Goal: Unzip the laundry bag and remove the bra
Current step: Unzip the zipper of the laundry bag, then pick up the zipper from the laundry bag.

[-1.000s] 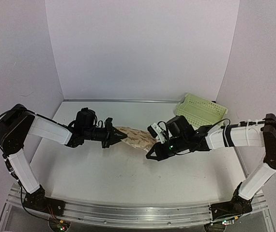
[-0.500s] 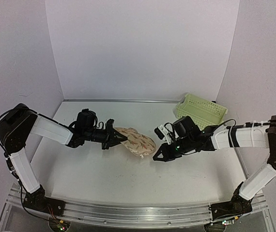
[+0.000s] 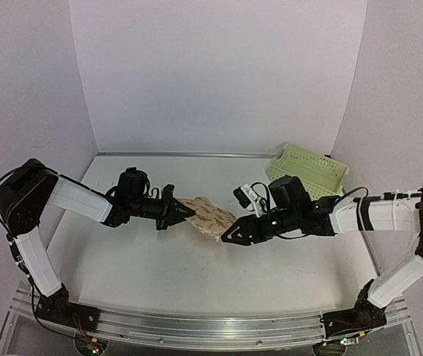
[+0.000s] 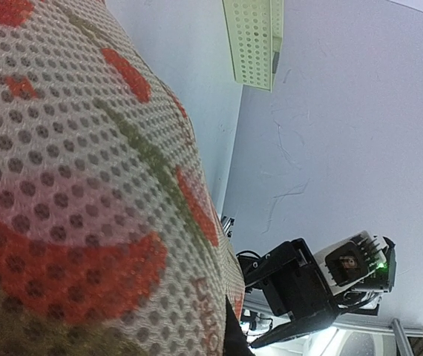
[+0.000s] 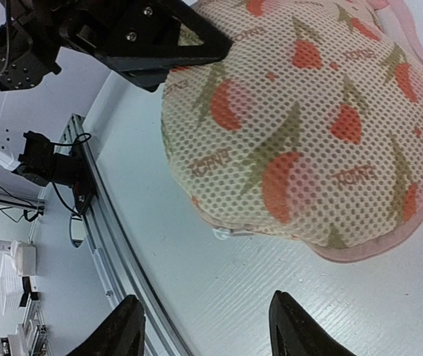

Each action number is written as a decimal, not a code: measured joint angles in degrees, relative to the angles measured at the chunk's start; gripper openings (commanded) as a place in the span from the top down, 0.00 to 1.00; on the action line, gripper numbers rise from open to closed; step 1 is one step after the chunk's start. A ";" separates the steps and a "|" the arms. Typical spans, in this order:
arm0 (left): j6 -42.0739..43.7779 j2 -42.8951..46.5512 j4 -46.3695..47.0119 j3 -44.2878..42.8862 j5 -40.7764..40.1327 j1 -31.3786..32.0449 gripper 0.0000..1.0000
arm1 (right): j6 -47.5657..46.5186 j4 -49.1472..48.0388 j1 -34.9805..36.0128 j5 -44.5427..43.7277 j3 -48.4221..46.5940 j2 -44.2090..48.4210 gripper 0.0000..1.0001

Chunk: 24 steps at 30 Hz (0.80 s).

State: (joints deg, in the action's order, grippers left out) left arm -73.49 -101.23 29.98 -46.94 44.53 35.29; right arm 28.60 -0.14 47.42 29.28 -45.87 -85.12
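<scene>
The laundry bag (image 3: 205, 216) is held up above mid-desk (image 3: 197, 282), its left end pinched in the closed left gripper (image 3: 176, 211). The right gripper (image 3: 230, 236) hovers just beside the bag's right end, fingers (image 5: 122, 330) spread wide, holding nothing. A pale-green basket (image 3: 308, 169) sits at the back right, well apart. Small brown lettering repeats across the mesh, too fine to read

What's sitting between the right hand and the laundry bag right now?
Only bare table; the right wrist view shows the open right hand short of the laundry bag.
</scene>
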 measured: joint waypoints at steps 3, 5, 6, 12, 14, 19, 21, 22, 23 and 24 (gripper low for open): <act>-1.01 0.00 0.00 0.00 -0.11 0.00 1.00 | 1.62 -3.48 0.55 1.31 0.11 -0.87 0.42; -1.70 0.00 0.02 0.00 -0.13 0.00 1.00 | 2.58 -5.55 0.76 2.01 0.13 -1.86 0.42; -1.90 0.00 0.02 0.00 -0.13 0.00 1.00 | 2.99 -6.38 0.79 2.36 0.13 -2.38 0.42; -3.28 0.04 0.02 0.00 -0.13 0.00 1.00 | 5.22 -9.94 0.90 3.85 0.42 -4.59 0.41; -3.50 0.15 0.02 0.00 -0.15 0.00 1.00 | 5.97 -11.21 0.90 3.91 0.94 -4.79 0.41; -4.24 0.63 -0.04 -0.44 -0.13 0.00 1.00 | 7.52 -13.27 0.92 3.91 1.79 -5.66 0.38; -4.57 0.92 -0.02 -0.85 -0.13 0.00 1.00 | 8.02 -14.58 1.05 3.89 1.79 -6.71 0.37; -4.61 1.14 0.02 -1.03 -0.13 0.00 1.00 | 8.31 -15.19 1.09 3.89 1.79 -7.34 0.37; -4.63 1.29 0.07 -1.09 -0.13 0.00 1.00 | 8.57 -15.78 1.14 3.91 1.79 -7.93 0.36; -4.66 1.46 0.07 -1.09 -0.13 0.02 1.00 | 8.85 -16.33 1.16 3.91 1.79 -8.52 0.36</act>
State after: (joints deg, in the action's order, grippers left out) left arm -78.15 -99.77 30.04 -48.03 44.40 35.31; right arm 37.45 -16.47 48.58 33.19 -44.07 -93.65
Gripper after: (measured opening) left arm 0.049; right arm 0.630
